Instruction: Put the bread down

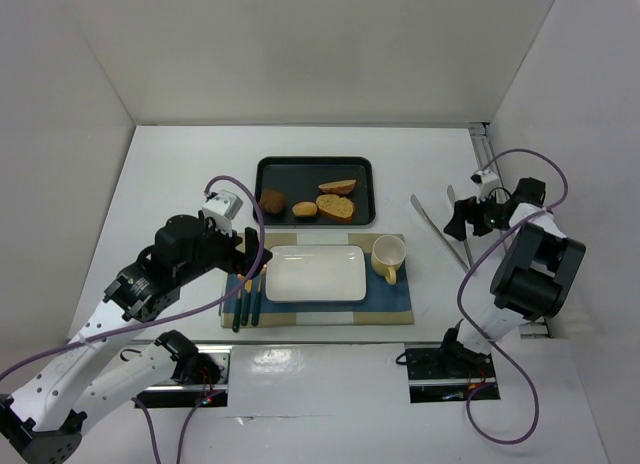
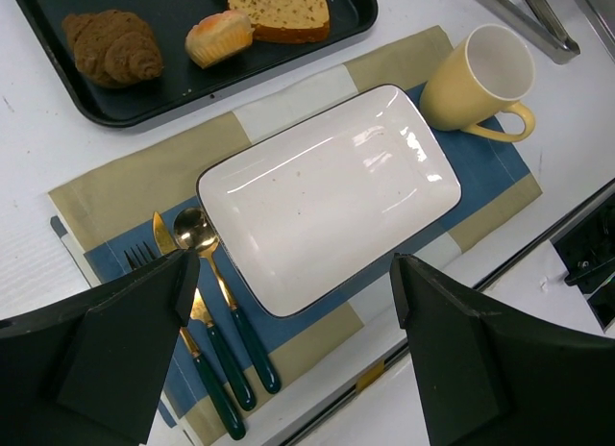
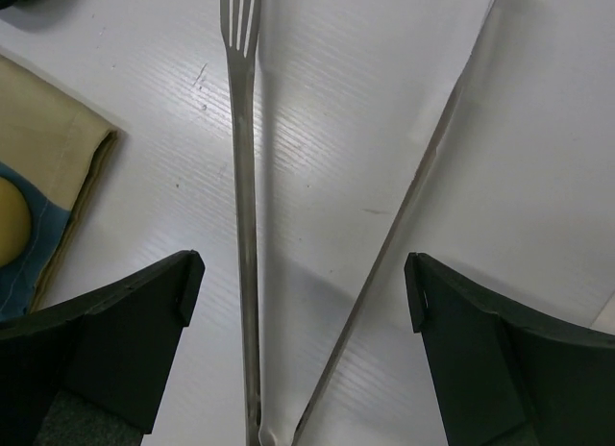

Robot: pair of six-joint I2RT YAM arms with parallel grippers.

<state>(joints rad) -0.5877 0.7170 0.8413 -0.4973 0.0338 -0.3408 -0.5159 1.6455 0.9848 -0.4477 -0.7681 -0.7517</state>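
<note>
4 baked items lie on the black tray (image 1: 266,176), which sits on the far side of the white rectangular plate (image 1: 315,274), close to it but not touching. Identify them as follows:

1. 2 bread slices (image 1: 336,208), on the right part of the tray, both farther from you than the plate.
2. 1 small bun (image 2: 223,37), to the left of the slices, beyond the middle of the plate.
3. 1 brown swirled pastry (image 2: 113,44), the leftmost item, beyond the plate's left end.

You will see no bread on the plate; its surface is bare. The plate rests on a blue and beige placemat (image 2: 317,86).

A yellow mug (image 2: 478,81) stands just beside the plate's right end, handle toward you. A fork, knife and spoon set (image 2: 226,359) with dark green handles lies just beside the plate's left end.

Check the left gripper (image 2: 293,273): it hangs above the left end of the plate, fingers spread wide, with nothing between them.

Check the right gripper (image 3: 303,273): it is well to the right of the plate, past the mug, and spread fully. Metal tongs (image 3: 245,225) lie flat on the white table (image 3: 144,100) between its fingers, with neither finger gripping them.
</note>
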